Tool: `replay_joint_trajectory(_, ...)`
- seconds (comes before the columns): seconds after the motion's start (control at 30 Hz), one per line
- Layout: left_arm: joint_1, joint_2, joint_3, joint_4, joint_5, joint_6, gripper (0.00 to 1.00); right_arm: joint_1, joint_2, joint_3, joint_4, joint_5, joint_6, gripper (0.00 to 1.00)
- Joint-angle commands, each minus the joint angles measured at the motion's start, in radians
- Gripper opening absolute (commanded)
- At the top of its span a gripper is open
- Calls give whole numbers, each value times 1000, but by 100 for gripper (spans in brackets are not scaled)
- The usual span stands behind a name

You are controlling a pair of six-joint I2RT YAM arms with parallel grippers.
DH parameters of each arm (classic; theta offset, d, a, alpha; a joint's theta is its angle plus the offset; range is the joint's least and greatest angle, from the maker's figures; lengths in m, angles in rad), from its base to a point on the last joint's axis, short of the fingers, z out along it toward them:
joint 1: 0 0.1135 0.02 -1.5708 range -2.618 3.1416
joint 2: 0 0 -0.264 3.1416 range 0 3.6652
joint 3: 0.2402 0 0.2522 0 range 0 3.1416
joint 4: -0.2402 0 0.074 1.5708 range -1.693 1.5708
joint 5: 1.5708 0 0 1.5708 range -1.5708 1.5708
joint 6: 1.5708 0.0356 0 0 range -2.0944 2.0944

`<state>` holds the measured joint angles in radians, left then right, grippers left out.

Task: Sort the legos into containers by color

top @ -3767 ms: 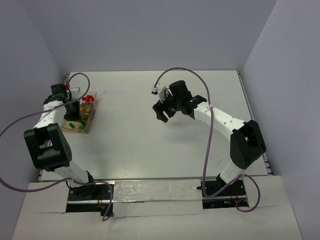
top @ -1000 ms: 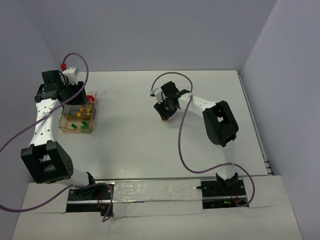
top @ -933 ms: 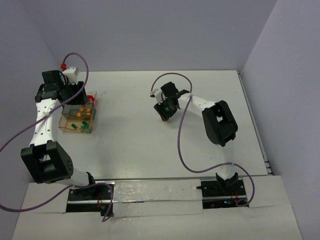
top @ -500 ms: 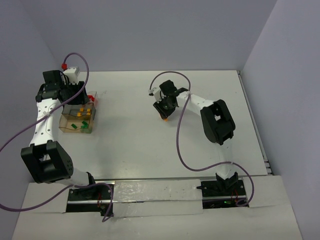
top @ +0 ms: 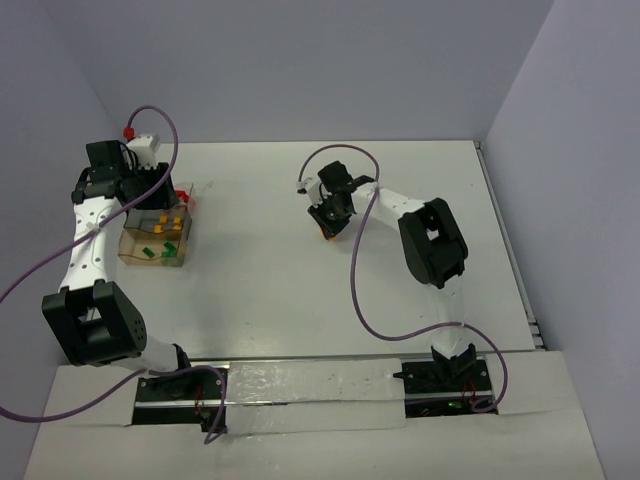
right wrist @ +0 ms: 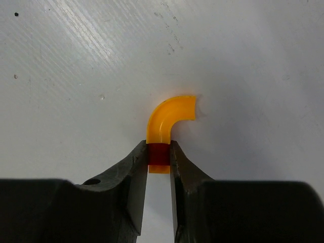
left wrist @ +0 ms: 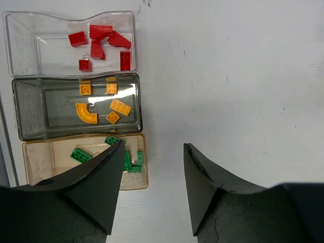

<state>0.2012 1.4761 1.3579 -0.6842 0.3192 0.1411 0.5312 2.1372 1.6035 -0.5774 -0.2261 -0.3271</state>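
1. Toward the back, on the left of the white table, a row of three shallow plastic trays is holding small red plastic bricks, orange bricks and green bricks, each colour apart.
2. Mid-table, the right gripper is pinching one end of a curved orange plastic brick that is lying flat on the table. It is seemingly the last loose piece.
3. Farther back, the left gripper is hovering beside the trays, jaws apart, gripping nothing.
4. Carrying that curved brick to the orange tray is likely all that is remaining.

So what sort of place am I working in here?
Most likely a robot lab test cell: a white tabletop boxed in by plain pale walls, two black-and-white robot arms bolted at its near edge, and a row of shallow clear plastic trays holding colour-sorted small plastic bricks.
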Motion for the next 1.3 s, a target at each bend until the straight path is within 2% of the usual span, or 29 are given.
replay_joint_trajectory(0.0,-7,2,24,37,43,-33,59,-1,-30,10,-10,-24,-10,9)
replay_joint_trajectory(0.07,-8,-5,20,40,100,-57,58,-2,-64,-8,-4,-41,-22,4)
replay_joint_trajectory(0.13,-7,-32,-20,83,216,-132,58,-2,-134,-51,13,-93,-43,0)
replay_joint_trajectory(0.17,-8,-46,-33,109,290,-162,59,-2,-153,-71,23,-122,-59,0)
replay_joint_trajectory(0.2,-10,-47,-56,112,300,-216,59,-2,-178,-73,26,-126,-70,0)
replay_joint_trajectory(0.27,-22,-69,-119,177,488,-334,59,-1,-254,-117,69,-208,-93,0)
replay_joint_trajectory(0.37,-46,-78,-214,288,628,-486,61,24,-325,-156,89,-302,-122,0)
replay_joint_trajectory(0.43,-67,-88,-285,353,685,-573,66,42,-348,-161,93,-325,-132,0)
replay_joint_trajectory(0.6,-126,-117,-400,506,729,-693,77,116,-401,-164,92,-377,-149,0)
replay_joint_trajectory(0.73,-181,-122,-442,579,768,-759,78,162,-405,-143,83,-377,-134,0)
replay_joint_trajectory(0.9,-229,-114,-476,647,775,-814,76,210,-398,-125,82,-372,-107,0)
replay_joint_trajectory(1.07,-255,-106,-537,767,792,-902,69,227,-380,-106,117,-383,-31,0)
replay_joint_trajectory(1.27,-276,-71,-531,787,801,-936,65,234,-370,-90,137,-383,3,0)
